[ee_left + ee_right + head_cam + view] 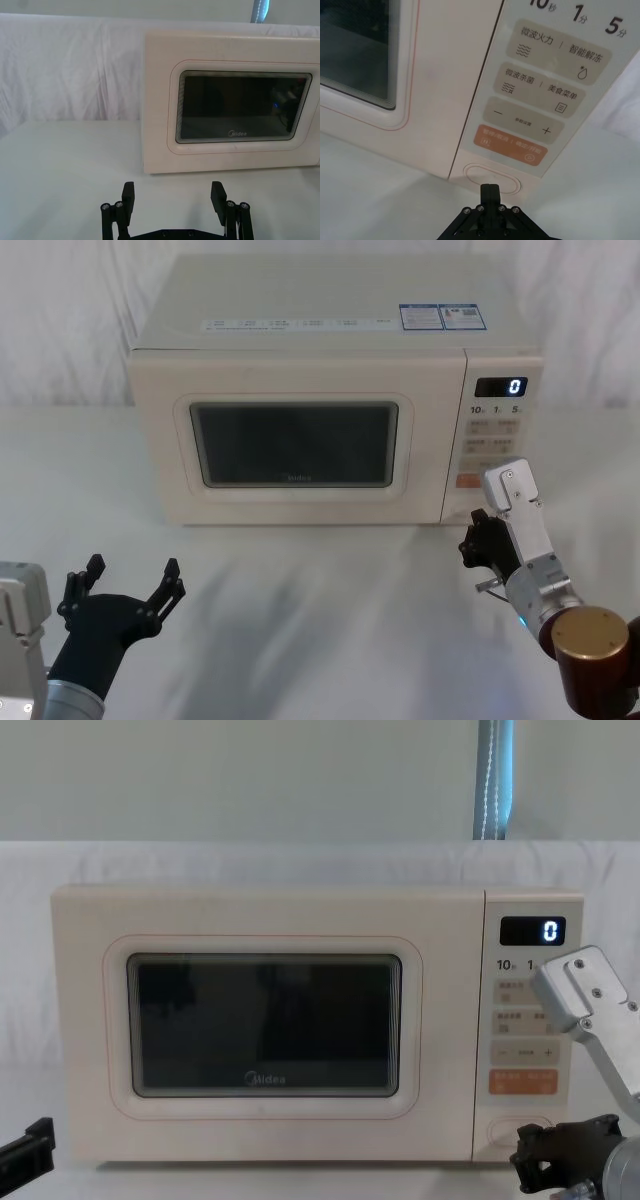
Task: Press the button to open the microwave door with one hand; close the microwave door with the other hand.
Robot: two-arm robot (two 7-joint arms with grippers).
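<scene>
The button (492,178) sits at the bottom of the control panel (540,95) on the microwave's right side, directly below the orange rectangular key (511,149), and the right gripper (490,189) is right in front of it with its two fingers pressed together into a single narrow tip. In the right wrist view that tip overlaps the button's lower edge; whether it actually touches the button surface cannot be told from that angle. In the head view the right gripper (478,543) hangs just before the lower right corner of the microwave (330,330), and in the chest view it (548,1148) lies low and slightly right of the button (519,1132). The microwave door (300,440) is to the left of the panel, lies flush with the front face, so it is closed, and its dark window (239,106) carries the Midea logo at its lower edge. What is inside the microwave cannot be made out through the dark glass. The display (501,387) at the top of the panel reads 0. The left gripper (128,592) hovers low over the white table (320,620), near the robot and to the left, well apart from the door, with its fingers (128,196) spread wide and nothing between them.
</scene>
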